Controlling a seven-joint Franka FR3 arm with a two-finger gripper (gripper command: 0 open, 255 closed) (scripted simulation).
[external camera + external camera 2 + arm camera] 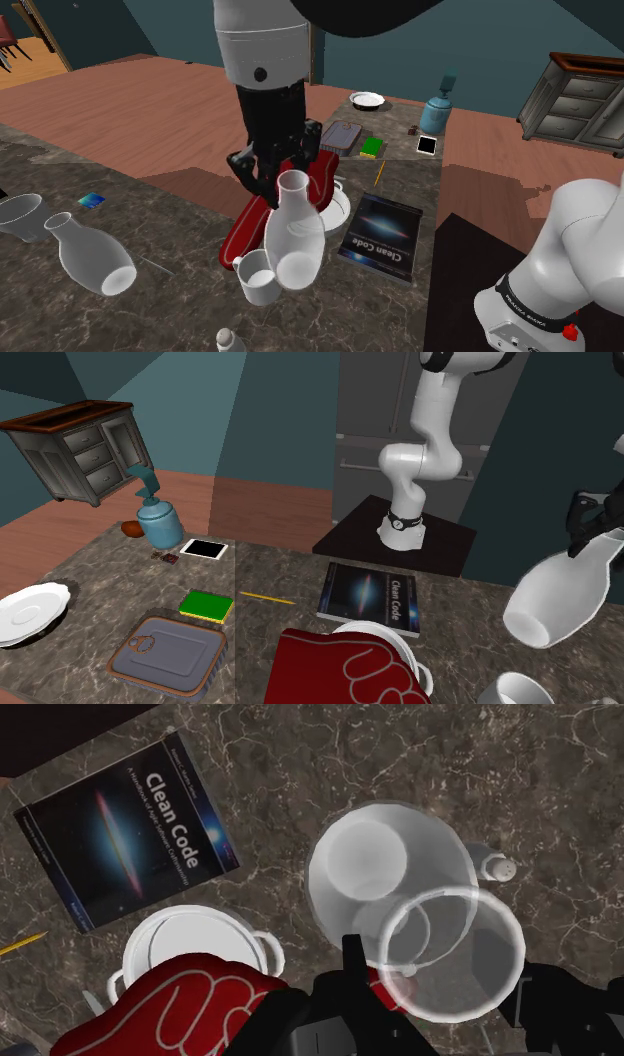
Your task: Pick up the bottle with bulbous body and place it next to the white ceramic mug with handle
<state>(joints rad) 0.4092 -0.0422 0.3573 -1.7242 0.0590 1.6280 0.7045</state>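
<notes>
So from the shoulder view we'd say the pickup is done: the gripper (278,175) has its fingers clamped on the neck of the see-through white bottle (295,245), and it hangs clear of the marble counter (160,320). The white mug (255,280) sits at the bottle's 7 o'clock, close enough that the two overlap in the picture. Here the bottle looks about upright, with the long axis running 12 to 6 and the mouth at 12. In the second exterior view the bottle (555,597) is clearly in the air and tilted, neck toward roughly 1 o'clock and fat base toward 7. The mug (515,692) is below it, around 6 to 7 o'clock, with a gap between them. Some of that tilt could be camera roll, we can't tell. In the wrist view we're looking nearly straight down the open mouth, both fingers hugging the neck, so the axis runs away along the gripper. A small shaker (497,864) stands just beside the belly. What's left, as we see it: lower it, stand it beside the mug, let go.
</notes>
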